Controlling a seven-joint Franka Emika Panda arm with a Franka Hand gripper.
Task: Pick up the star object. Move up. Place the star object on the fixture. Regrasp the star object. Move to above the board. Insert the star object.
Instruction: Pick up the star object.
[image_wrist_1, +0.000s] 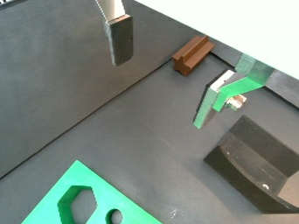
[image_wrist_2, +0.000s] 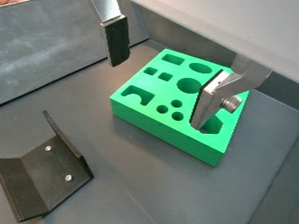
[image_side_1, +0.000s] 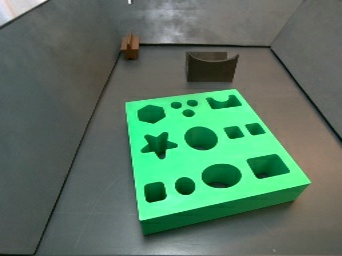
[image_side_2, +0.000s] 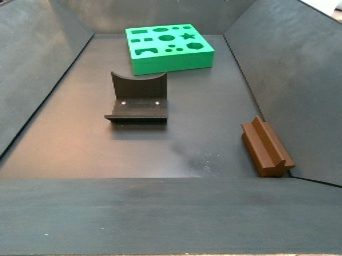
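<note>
The star object (image_wrist_1: 191, 55), a small reddish-brown chunky piece, lies on the dark floor against a wall. It also shows in both side views (image_side_1: 131, 45) (image_side_2: 265, 147). My gripper (image_wrist_1: 167, 74) hangs open above the floor with nothing between its fingers (image_wrist_1: 121, 39), and the star object lies beyond them. The dark grey fixture (image_side_1: 210, 66) (image_side_2: 136, 100) stands apart from it, and both wrist views catch it at the edge (image_wrist_1: 257, 162) (image_wrist_2: 41, 171). The green board (image_side_1: 201, 205) (image_side_2: 174, 62) lies under the open gripper (image_wrist_2: 163, 74) in a wrist view (image_wrist_2: 152, 131). Neither side view shows the gripper.
Dark sloping walls enclose the floor on all sides (image_side_1: 80, 90) (image_side_2: 274, 60). A corner of the green board (image_wrist_1: 87, 201) shows near the fixture in a wrist view.
</note>
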